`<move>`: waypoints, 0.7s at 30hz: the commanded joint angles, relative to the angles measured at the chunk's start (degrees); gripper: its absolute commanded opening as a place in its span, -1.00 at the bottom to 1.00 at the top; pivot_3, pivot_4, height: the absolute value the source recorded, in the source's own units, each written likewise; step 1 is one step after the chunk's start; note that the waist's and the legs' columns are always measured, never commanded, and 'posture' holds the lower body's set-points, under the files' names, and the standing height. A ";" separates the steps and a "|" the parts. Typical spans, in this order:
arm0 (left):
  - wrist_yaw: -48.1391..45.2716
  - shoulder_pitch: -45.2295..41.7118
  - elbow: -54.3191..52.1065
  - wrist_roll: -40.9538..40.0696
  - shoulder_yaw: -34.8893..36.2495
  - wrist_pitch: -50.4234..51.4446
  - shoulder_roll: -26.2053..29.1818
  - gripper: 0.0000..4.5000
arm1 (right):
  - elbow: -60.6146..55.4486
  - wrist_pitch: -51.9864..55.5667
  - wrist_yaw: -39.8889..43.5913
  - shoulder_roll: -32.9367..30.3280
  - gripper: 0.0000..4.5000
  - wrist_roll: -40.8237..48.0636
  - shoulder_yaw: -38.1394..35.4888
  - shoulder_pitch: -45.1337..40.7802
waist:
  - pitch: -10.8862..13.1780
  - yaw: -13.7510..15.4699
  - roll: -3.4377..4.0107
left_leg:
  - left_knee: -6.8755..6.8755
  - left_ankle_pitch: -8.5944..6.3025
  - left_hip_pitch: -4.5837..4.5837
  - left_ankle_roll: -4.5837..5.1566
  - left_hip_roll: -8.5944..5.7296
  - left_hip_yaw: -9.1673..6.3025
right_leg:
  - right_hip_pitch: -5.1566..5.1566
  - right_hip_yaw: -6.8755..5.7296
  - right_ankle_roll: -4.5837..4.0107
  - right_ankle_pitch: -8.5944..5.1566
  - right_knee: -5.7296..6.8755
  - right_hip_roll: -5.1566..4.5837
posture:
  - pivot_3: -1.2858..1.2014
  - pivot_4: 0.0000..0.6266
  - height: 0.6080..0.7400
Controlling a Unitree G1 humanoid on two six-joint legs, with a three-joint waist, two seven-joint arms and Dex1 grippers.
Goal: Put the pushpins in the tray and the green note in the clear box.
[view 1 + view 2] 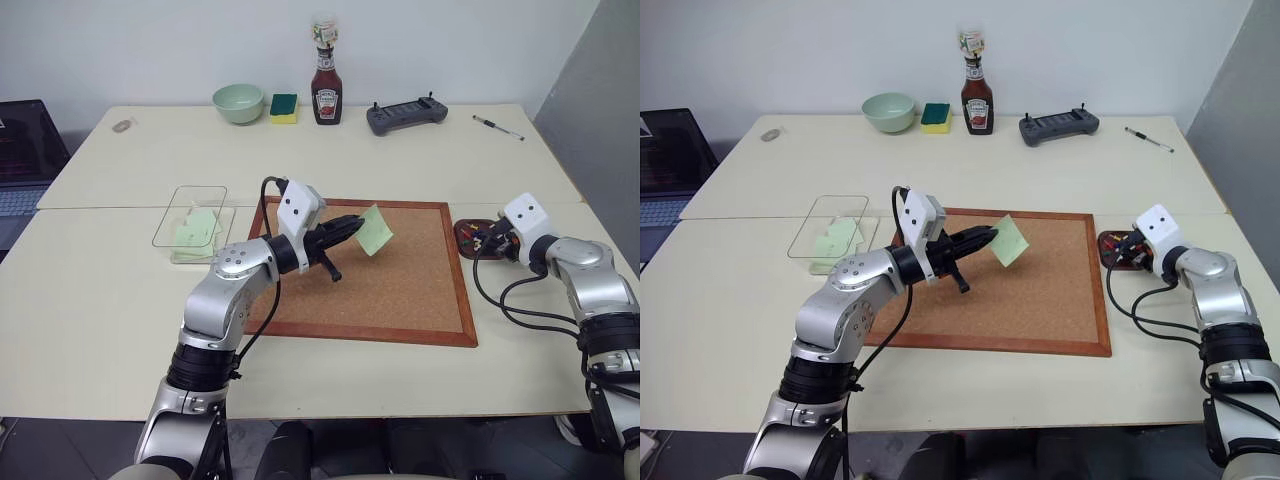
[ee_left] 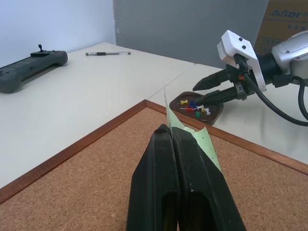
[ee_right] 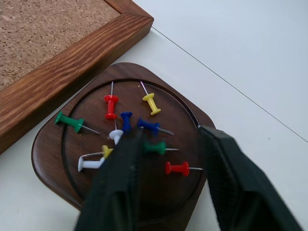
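My left gripper (image 1: 357, 226) is shut on the green note (image 1: 374, 230) and holds it by one edge above the corkboard (image 1: 400, 290). In the left wrist view the note (image 2: 204, 139) sticks up between the closed fingers (image 2: 159, 159). The tray (image 3: 48, 144), dark brown with rounded corners, lies just right of the corkboard's frame. It holds several pushpins in mixed colours; one green pushpin (image 3: 156, 147) lies near the middle and another (image 3: 70, 121) on the rim. My right gripper (image 3: 171, 132) hovers open just over the tray, holding nothing. The clear box (image 1: 170, 220) sits left of the corkboard with pale green paper (image 1: 197, 232) in it.
Along the table's far edge stand a pale green bowl (image 1: 238, 102), a green-and-yellow sponge (image 1: 284, 107), a ketchup bottle (image 1: 326, 90), a dark controller (image 1: 406, 115) and a pen (image 1: 498, 127). A laptop (image 1: 25, 150) sits at the far left.
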 commanded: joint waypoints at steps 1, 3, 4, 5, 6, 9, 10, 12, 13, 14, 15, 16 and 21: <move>0.22 -1.51 -0.29 -0.88 0.60 -1.43 -0.03 -1.00 | -2.79 0.23 -0.29 -0.91 0.33 0.68 -1.97 -1.32 | 0.00 0.00 0.00 | 0.00 0.00 0.00 0.00 0.00 0.00 | 0.00 0.00 0.00 0.00 0.00 0.00 | 0.03 -0.52 1.00; 0.34 -1.65 -0.22 -0.91 0.77 -1.47 -0.03 -1.00 | -4.43 1.53 -0.11 -1.40 0.53 1.47 -2.89 -1.50 | 0.00 0.00 0.00 | 0.00 0.00 0.00 0.00 0.00 0.00 | 0.00 0.00 0.00 0.00 0.00 0.00 | 0.03 -0.52 1.00; 0.42 -1.69 -0.22 -0.91 0.83 -1.48 -0.03 -1.00 | -5.45 2.32 0.17 -1.73 0.62 1.79 -3.24 -1.48 | 0.00 0.00 0.00 | 0.00 0.00 0.00 0.00 0.00 0.00 | -0.01 0.00 0.00 0.00 0.00 0.00 | 0.03 -0.52 1.00; 0.76 -1.83 -0.25 -0.83 1.01 -1.47 -0.06 -1.00 | -6.67 3.11 0.56 -2.27 0.72 2.12 -3.69 -1.54 | 0.00 0.00 0.00 | 0.00 0.00 0.00 0.00 0.00 0.00 | -0.01 0.00 0.00 0.00 0.00 0.00 | 0.03 -0.52 1.00; 1.01 -1.92 -0.27 -0.77 1.13 -1.46 -0.07 -1.00 | -7.52 3.67 0.83 -2.62 0.80 2.30 -4.00 -1.54 | 0.00 0.02 0.00 | 0.00 0.00 -0.01 0.00 0.00 0.00 | -0.01 0.00 0.00 0.00 0.00 0.00 | 0.03 -0.52 1.00; 2.39 -2.55 -0.39 -0.27 1.70 -1.10 0.16 -1.00 | -10.33 5.31 2.13 -3.96 1.00 3.24 -4.79 -1.68 | 0.00 0.12 0.00 | 0.00 0.00 -0.01 0.00 0.00 -0.01 | 0.00 0.00 0.00 0.00 0.00 0.00 | 0.03 -0.52 1.00; 3.34 -3.02 -0.62 0.10 2.10 -0.73 0.49 -1.00 | -11.86 5.82 3.20 -4.77 1.00 4.14 -5.27 -1.94 | 0.00 0.13 0.00 | 0.00 0.00 -0.02 0.00 0.00 -0.01 | 0.00 0.00 0.00 0.00 -0.01 0.00 | 0.03 -0.52 1.00; 4.96 -3.75 -0.99 0.53 2.84 -0.09 0.92 -1.00 | -13.95 6.23 4.79 -5.86 1.00 5.35 -5.93 -2.39 | 0.00 0.13 0.00 | 0.01 0.00 -0.02 0.00 0.00 -0.01 | 0.00 -0.01 0.00 0.00 -0.01 0.00 | 0.03 -0.52 1.00; 5.90 -4.11 -1.18 0.61 3.32 0.33 1.12 -1.00 | -14.81 6.06 5.78 -6.33 1.00 5.99 -6.11 -2.63 | 0.01 0.11 0.00 | 0.00 0.00 -0.02 0.00 0.00 -0.01 | -0.01 0.00 0.00 0.00 -0.01 0.00 | 0.03 -0.52 1.00; 7.31 -4.48 -1.62 0.79 4.17 0.90 1.51 -1.00 | -16.86 6.29 8.68 -6.90 1.00 7.62 -5.86 -2.53 | 0.01 0.00 0.00 | 0.01 0.00 -0.02 0.00 0.00 -0.01 | 0.00 -0.01 0.00 0.00 -0.01 0.00 | 0.03 -0.52 1.00; 8.82 -4.75 -2.33 0.93 5.22 1.81 2.07 -1.00 | -19.39 6.11 12.20 -7.20 1.00 9.66 -5.35 -2.31 | 0.01 -0.02 0.00 | 0.00 0.00 -0.01 0.01 0.01 0.00 | -0.01 0.00 0.00 0.00 -0.01 0.00 | 0.03 -0.52 1.00; 9.92 -4.84 -3.06 0.99 6.10 2.60 2.62 -1.00 | -21.69 6.36 15.15 -7.26 1.00 11.55 -4.80 -2.10 | 0.01 -0.05 0.00 | 0.00 0.00 -0.01 0.01 0.01 -0.01 | 0.00 -0.01 0.00 0.00 -0.01 0.00 | 0.03 -0.52 1.00; 13.90 -3.19 -7.85 0.75 10.56 8.20 7.27 -1.00 | -29.27 9.05 21.92 -3.83 1.00 17.68 -1.20 -3.45 | 0.06 -0.88 -0.08 | -0.01 -0.01 -0.01 0.01 0.06 -0.06 | -0.01 -0.05 0.01 0.00 -0.01 0.04 | 0.03 -0.52 1.00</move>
